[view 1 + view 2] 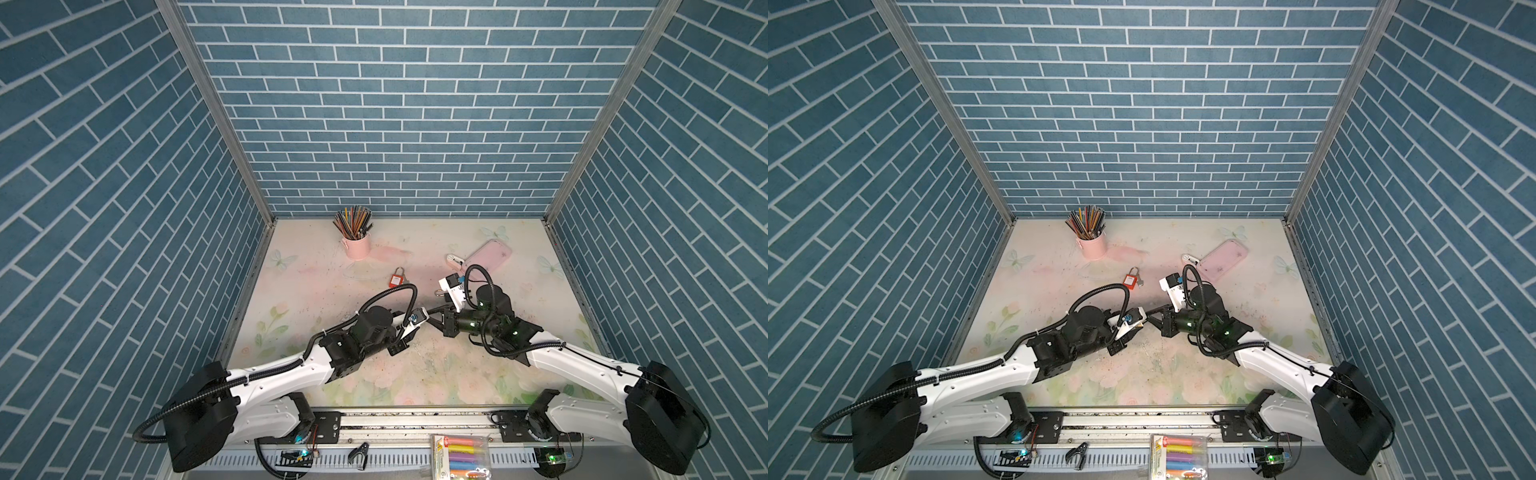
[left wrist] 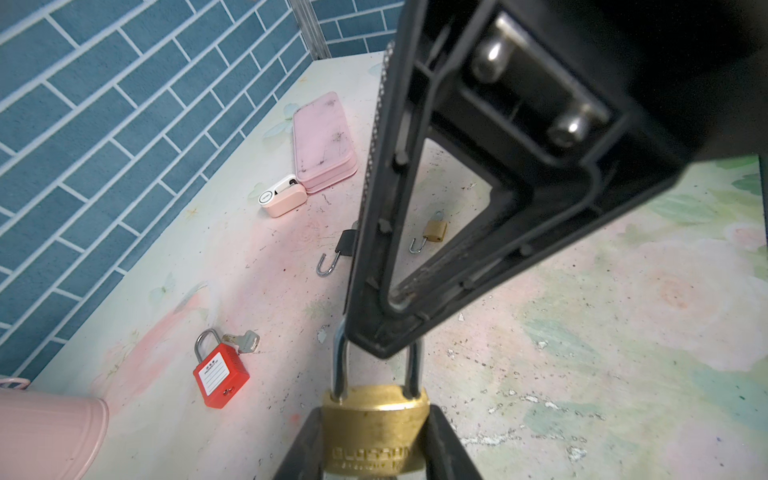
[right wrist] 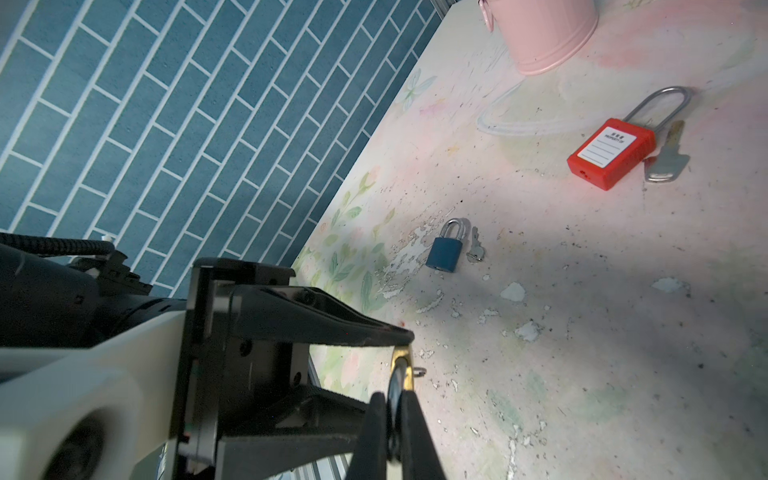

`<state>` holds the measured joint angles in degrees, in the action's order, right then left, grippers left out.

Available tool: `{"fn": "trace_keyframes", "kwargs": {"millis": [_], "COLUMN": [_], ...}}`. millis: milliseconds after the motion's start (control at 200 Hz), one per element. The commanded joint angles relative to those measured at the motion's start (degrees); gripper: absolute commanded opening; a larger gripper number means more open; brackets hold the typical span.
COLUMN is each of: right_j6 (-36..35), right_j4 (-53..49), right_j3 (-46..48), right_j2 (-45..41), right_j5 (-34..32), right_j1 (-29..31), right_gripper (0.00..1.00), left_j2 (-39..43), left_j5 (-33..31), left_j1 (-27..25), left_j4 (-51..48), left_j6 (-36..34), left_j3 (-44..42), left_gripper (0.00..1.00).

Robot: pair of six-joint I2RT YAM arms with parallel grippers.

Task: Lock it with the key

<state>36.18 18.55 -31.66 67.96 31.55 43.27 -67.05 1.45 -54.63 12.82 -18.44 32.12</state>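
the table (image 1: pixel 436 374) has a worn flowered top inside blue brick walls. at its far side lie a pink tin case (image 1: pixel 490 254) and, touching its near end, a small pink and white box (image 2: pixel 284 199). a pink cup (image 1: pixel 357 247) full of pencils stands near the back wall.

the two arms meet near the middle of the table. the left gripper (image 2: pixel 376 451) is clamped on the body of the brass padlock (image 2: pixel 374 419), one finger on each side, with the shackle pointing away from it. the right gripper (image 2: pixel 384 347) comes in from the opposite side, its fingers together and pinched on the top of that shackle. whether a key sits in this lock cannot be told.

a red padlock (image 1: pixel 397 279) lies flat between the cup and the grippers, shackle closed, with a loose key (image 2: pixel 245 341) just beside it. a blue padlock (image 3: pixel 444 253) lies nearer the left wall with a small key (image 3: pixel 476 249) beside it. a black padlock (image 2: pixel 345 245), partly hidden by the right gripper, and a little brass padlock (image 2: pixel 434 230) both lie with shackles open.
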Motion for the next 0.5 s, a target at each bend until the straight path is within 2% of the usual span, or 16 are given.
{"fn": "trace_keyframes", "kwargs": {"millis": [0, 200, 495], "right_j6": [1.46, 1.56, 3.42], "right_j4": [-5.81, -5.63, -1.15], "right_j3": [2.96, 3.80, 5.40], "right_j2": [2.71, 3.84, 7.53], "right_j5": [7.34, 7.59, 8.24], "right_j1": [2.26, 2.35, 3.83], "right_gripper": [0.00, 0.00, 0.00], "left_j2": [1.48, 1.73, 0.68], "left_j5": [1.23, -1.25, -0.50], "left_j1": [-0.43, -0.47, -0.32], "left_j4": [23.82, 27.13, 30.02], "left_j6": [0.31, -0.26, 0.46], "left_j3": [6.54, 6.98, 9.40], "left_gripper": [0.00, 0.00, 0.00]}}
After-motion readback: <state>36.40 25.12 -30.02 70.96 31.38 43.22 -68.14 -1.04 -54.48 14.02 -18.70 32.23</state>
